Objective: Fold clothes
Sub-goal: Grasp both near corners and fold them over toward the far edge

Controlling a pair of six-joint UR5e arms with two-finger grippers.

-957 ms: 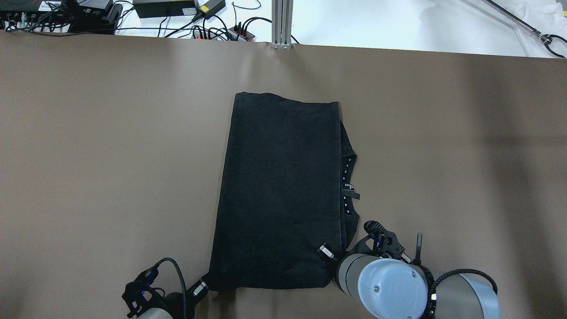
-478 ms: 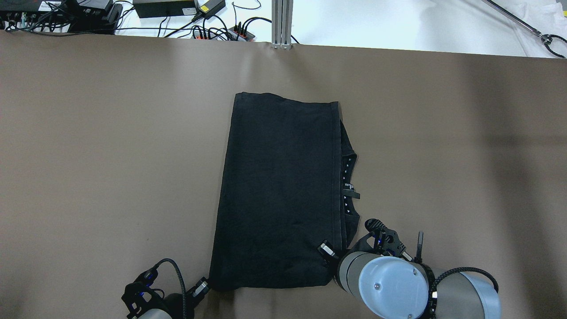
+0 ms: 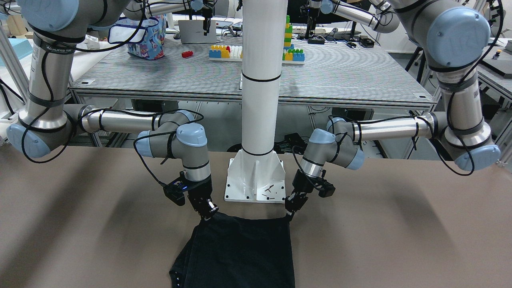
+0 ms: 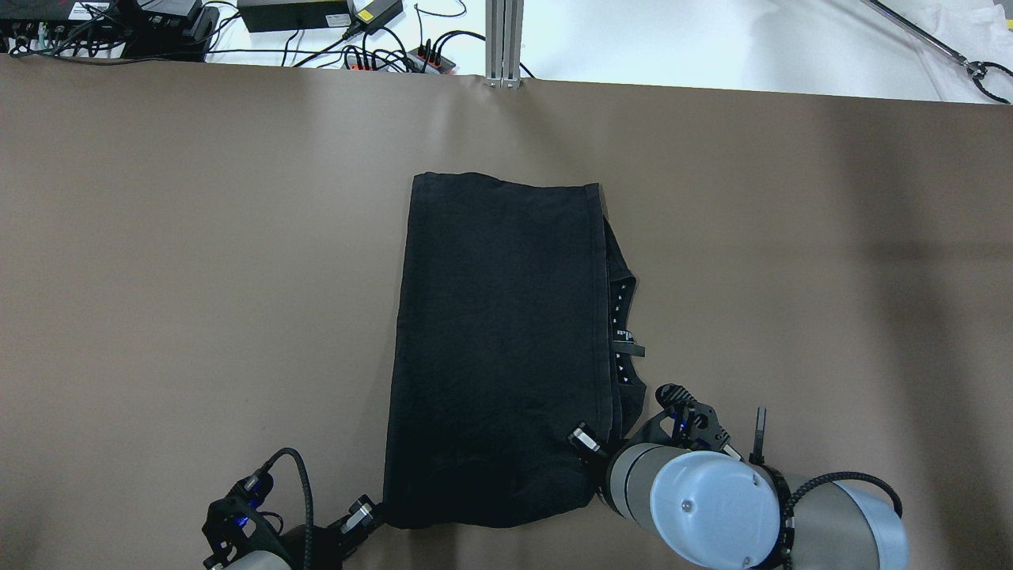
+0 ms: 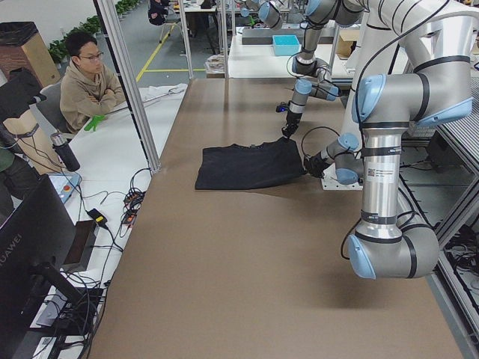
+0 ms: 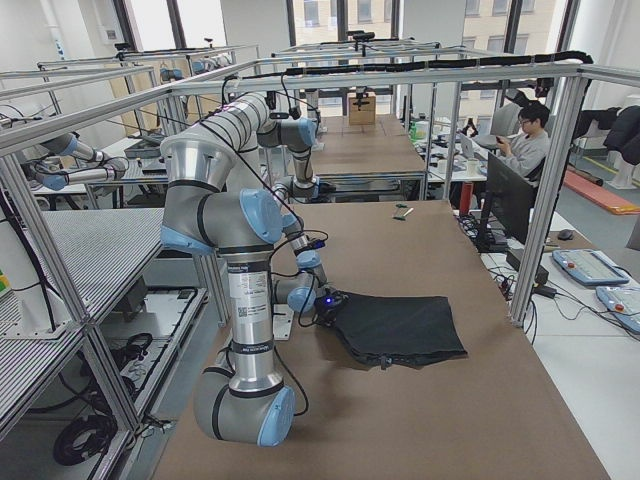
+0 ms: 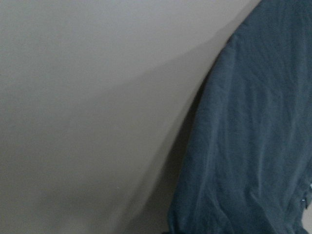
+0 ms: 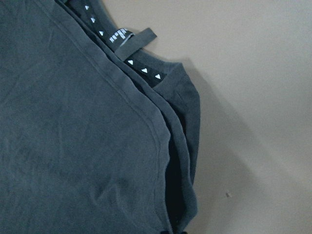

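The black cloth (image 4: 498, 340) lies folded lengthwise on the brown table (image 4: 198, 277), a neck label (image 4: 627, 344) showing at its right edge. My left gripper (image 4: 370, 514) is shut on its near left corner. My right gripper (image 4: 589, 443) is shut on its near right corner. In the front-facing view both near corners of the cloth (image 3: 244, 252) hang from the left gripper (image 3: 291, 210) and the right gripper (image 3: 207, 212), slightly off the table. The left wrist view shows the cloth's edge (image 7: 258, 146) above its shadow. The right wrist view shows the layered hems (image 8: 73, 136).
The white post's base plate (image 3: 256, 180) stands just behind the grippers. A blue patterned bag (image 3: 146, 36) and toy bricks (image 3: 226, 52) sit on the rear bench. Cables and power supplies (image 4: 293, 16) lie beyond the table's far edge. An operator (image 5: 86, 78) sits off to the side.
The left gripper rose a little and closed on its near corner. The near edge has lifted and bulges, and the far edge slid slightly toward the robot.
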